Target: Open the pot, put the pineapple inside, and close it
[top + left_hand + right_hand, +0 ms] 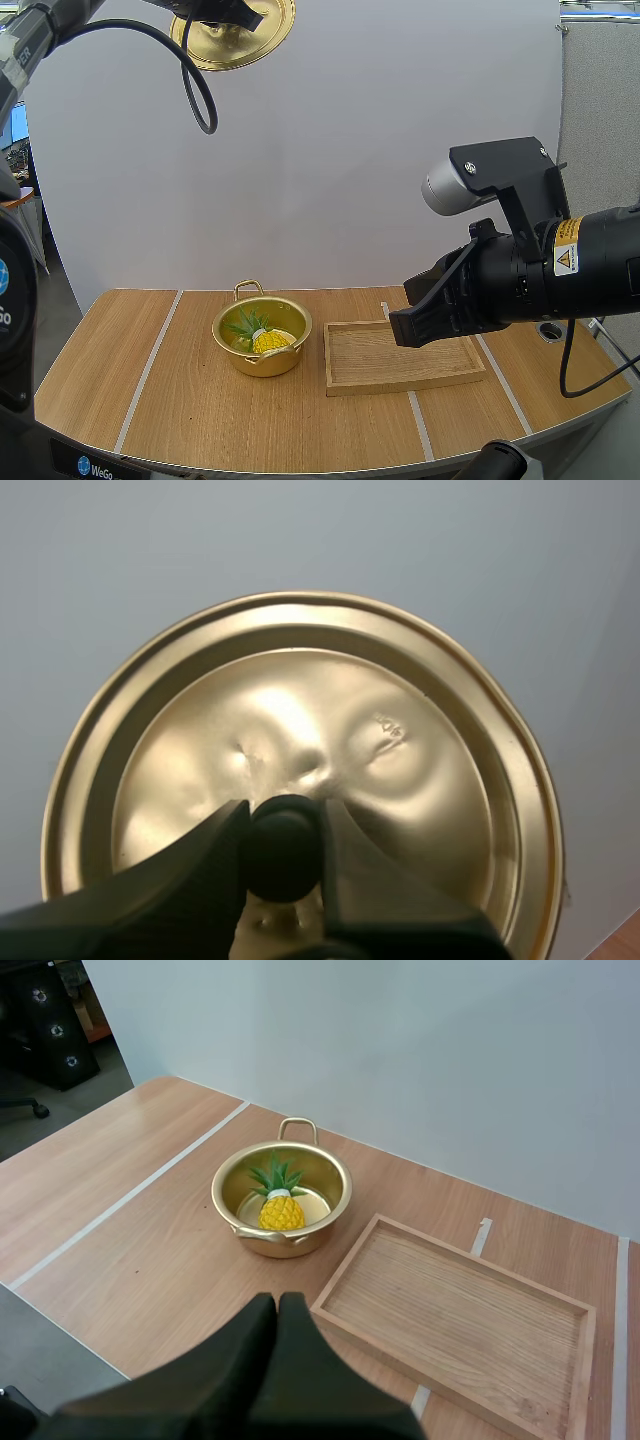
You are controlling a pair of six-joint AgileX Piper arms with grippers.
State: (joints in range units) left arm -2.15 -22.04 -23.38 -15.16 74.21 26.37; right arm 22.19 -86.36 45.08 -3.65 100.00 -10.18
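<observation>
Bench (200,420): wooden top crossed by pale tape lines, carrying two items; the pot (265,362) stands left of centre, uncovered, one loop handle on its far side and the other on its near side; the pineapple (270,341) lies inside the pot on its floor, yellow body toward the near side, green crown pointing far and left; the wooden tray (400,385) sits on the bench just to the right of the pot, apart from it, with nothing in it. Lid (215,50): off the pot, held high above the far left of the bench and well apart from the pot, tilted rather than level; the left gripper (215,12) carries it. In the left wrist view the left gripper (283,830) has its two black fingers (210,865) pinching the lid's black knob (280,852) from either side; the lid (300,730) shows its golden top face, dented around the centre. Right gripper (410,328): raised clear of the bench on the right, over the tray side; in the right wrist view its fingers lie pressed together as one dark wedge (277,1310), holding nothing; beyond them that view shows the pot (225,1195) with the pineapple (281,1212) inside and the tray (455,1310) beside it on the bench (150,1260).
</observation>
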